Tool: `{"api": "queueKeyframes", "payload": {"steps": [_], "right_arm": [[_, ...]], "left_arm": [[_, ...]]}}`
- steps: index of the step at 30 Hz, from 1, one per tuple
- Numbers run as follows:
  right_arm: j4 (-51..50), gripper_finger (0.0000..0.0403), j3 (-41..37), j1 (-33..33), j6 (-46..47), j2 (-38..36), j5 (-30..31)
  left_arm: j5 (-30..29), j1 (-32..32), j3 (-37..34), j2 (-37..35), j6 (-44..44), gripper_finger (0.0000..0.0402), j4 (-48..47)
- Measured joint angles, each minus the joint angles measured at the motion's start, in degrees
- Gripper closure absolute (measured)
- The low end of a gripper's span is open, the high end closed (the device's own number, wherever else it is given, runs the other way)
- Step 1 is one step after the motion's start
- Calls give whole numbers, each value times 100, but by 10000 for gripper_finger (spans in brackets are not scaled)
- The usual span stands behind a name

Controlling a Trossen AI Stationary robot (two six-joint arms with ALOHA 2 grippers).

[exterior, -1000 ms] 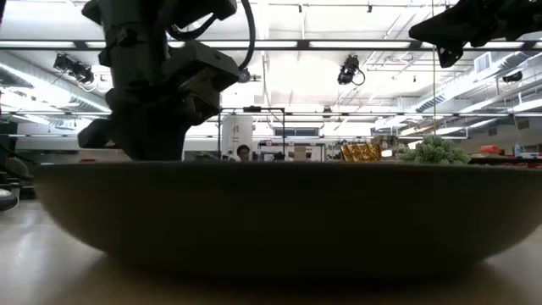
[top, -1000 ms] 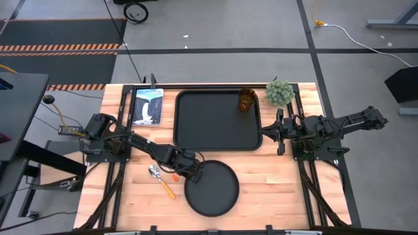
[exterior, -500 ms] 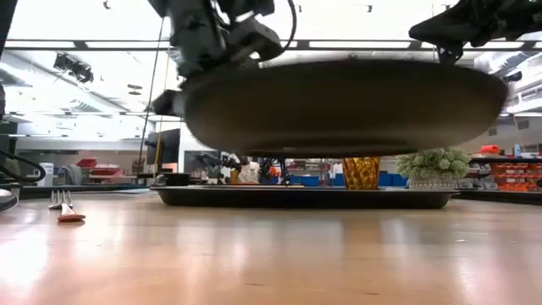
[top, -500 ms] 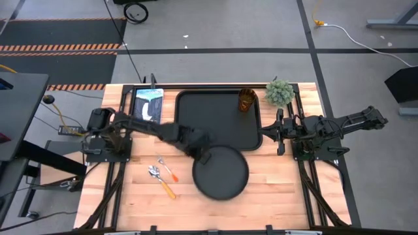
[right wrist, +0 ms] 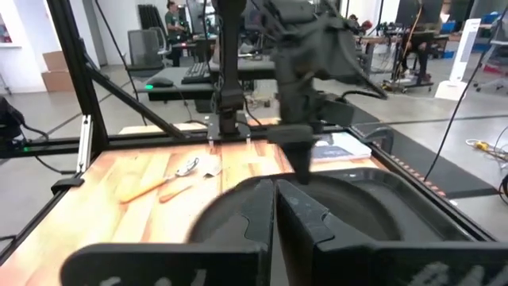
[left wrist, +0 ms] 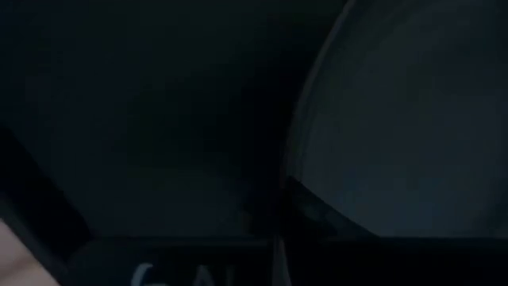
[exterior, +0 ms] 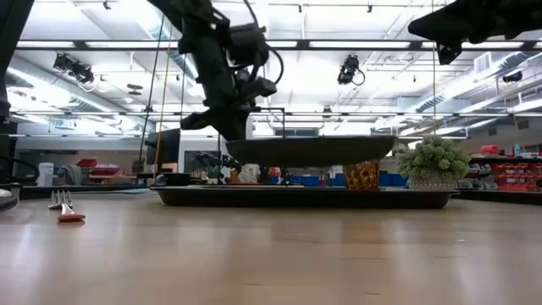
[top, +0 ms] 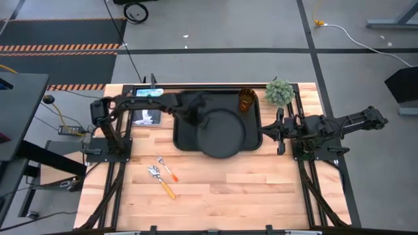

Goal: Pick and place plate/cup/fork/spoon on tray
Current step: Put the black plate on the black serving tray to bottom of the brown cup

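Note:
The round black plate [top: 223,134] hangs level over the black tray [top: 185,140]; in the low view the plate [exterior: 309,151] is clear above the tray [exterior: 305,197]. My left gripper [top: 195,119] is shut on the plate's left side. The amber cup [top: 247,100] stands upright in the tray's far right corner. The spoon [top: 157,175] and the fork [top: 168,169] lie on the wood left of centre. My right gripper [top: 269,134] is shut and empty, at the tray's right edge. My left gripper pinches the plate's rim [top: 200,125] on the side toward the table's left edge, between its two fingers. The fingers come slanting down from the left [exterior: 230,134]. The plate is level, its top up, lifted clear of the tray.
A potted green plant [top: 279,93] stands at the far right beside the tray. A printed booklet [top: 147,112] lies at the far left, partly under my left arm. Bare wood stretches along the near half of the table [top: 261,196].
My left gripper has lifted the plate off the wood near the table's front edge. It has carried it toward the far edge until it hangs over the tray. The plate has stayed level. The fork, then partly hidden by the arm, now shows whole.

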Motion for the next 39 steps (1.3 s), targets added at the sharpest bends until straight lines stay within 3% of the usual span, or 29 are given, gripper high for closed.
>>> {"api": "queueKeyframes", "payload": {"steps": [12,23,32,39], "right_arm": [[176,380,-2,0,-78,0,1],[161,380,-2,0,-60,0,1],[159,380,-2,0,-60,-2,1],[158,380,-2,0,-58,-1,1]], "left_arm": [[178,558,0,813,228,389,936],[27,619,0,898,235,382,1108],[-227,538,0,898,254,304,1130],[55,621,0,610,791,257,875]]}}
